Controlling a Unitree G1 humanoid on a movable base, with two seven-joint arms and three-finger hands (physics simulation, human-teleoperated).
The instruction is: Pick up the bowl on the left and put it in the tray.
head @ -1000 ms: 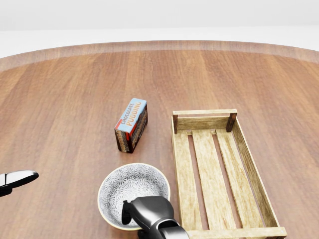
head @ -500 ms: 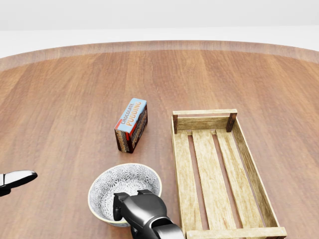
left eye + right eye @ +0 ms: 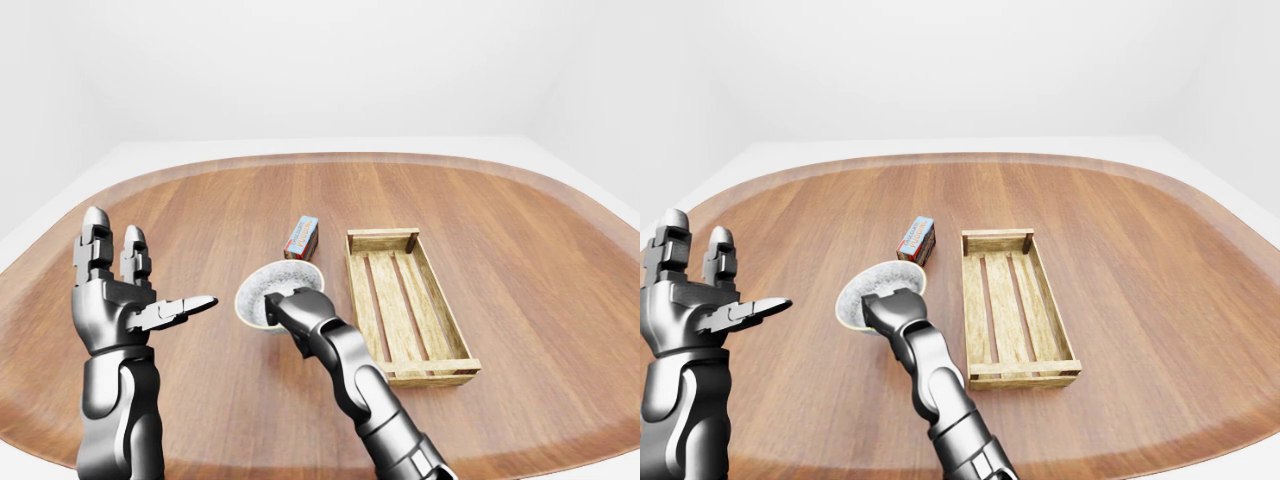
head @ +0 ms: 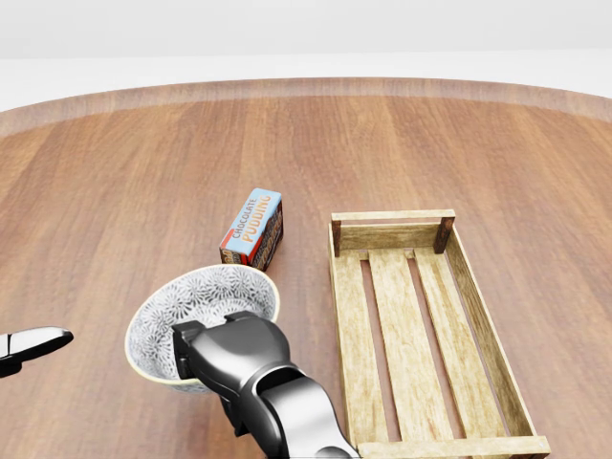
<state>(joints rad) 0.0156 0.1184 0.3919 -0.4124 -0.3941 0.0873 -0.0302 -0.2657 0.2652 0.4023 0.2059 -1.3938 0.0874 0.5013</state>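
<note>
A broad oval table of reddish-brown wood grain is filling a plain white room in the left-eye view, where the grey metallic left hand is standing raised at the left with fingers spread wide and holding nothing. In the head view, the round ceramic bowl with a grey-white floral pattern and cream rim is tilting just left of the slatted pale-wood tray, and the right hand is gripping its near rim with closed fingers; a small blue-topped pudding box is standing just above the bowl. In the right-eye view, the bowl appears lifted slightly off the table.
</note>
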